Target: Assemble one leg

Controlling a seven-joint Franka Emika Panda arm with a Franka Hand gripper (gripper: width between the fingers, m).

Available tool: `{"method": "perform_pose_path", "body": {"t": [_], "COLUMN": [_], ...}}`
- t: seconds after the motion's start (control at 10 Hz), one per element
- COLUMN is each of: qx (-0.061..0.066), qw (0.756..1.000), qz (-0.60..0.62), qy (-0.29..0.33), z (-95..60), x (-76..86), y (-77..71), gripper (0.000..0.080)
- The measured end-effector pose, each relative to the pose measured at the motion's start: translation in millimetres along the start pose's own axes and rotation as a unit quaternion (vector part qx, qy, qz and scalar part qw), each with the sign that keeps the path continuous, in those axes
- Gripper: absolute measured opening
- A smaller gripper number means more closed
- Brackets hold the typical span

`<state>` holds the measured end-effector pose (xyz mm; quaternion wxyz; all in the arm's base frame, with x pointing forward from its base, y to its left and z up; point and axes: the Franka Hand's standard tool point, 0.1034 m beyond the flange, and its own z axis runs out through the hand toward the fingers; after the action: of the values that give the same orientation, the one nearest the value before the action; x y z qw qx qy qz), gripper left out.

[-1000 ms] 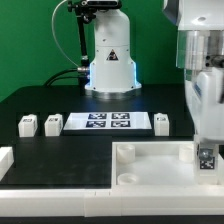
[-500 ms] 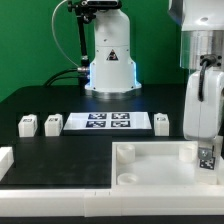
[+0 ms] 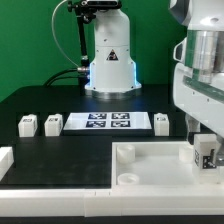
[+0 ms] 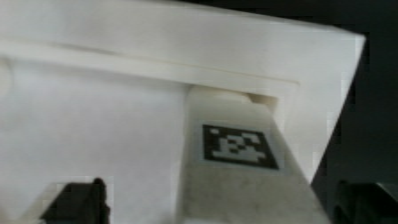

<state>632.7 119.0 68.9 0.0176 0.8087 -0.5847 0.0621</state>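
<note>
One leg, a small white peg with a marker tag, stands in the near right corner of the large white tray-like piece. In the wrist view this leg rises between my fingers with its tag facing the camera, against the tray's corner wall. My gripper straddles the leg. It is open, with a gap on each side between the dark fingertips and the leg. The gripper holds nothing.
Three more legs lie on the black table: two at the exterior view's left of the marker board, one at its right. Another white part sits at the left edge. The robot base stands behind.
The hand above the leg has turned and now shows broader in the exterior view. The leg has stayed in the tray's corner.
</note>
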Motion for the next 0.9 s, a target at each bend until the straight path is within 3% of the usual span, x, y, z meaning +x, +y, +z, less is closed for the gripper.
{"method": "perform_pose_path", "body": {"t": [0.3, 0.5, 0.6, 0.7, 0.9], "qx": [0.002, 0.026, 0.035, 0.035, 0.037], "qw": [0.984, 0.924, 0.892, 0.849, 0.861], "qz": [-0.180, -0.379, -0.448, -0.523, -0.503], "qy": [0.010, 0.045, 0.056, 0.065, 0.064], "z": [-1.5, -9.8, -6.1, -4.4, -4.3], "x": [2.9, -7.5, -10.1, -12.2, -11.0], "y": [-1.4, -4.9, -0.5, 3.7, 3.2], "gripper": [0.0649, 0.0649, 0.0649, 0.0649, 0.0649]}}
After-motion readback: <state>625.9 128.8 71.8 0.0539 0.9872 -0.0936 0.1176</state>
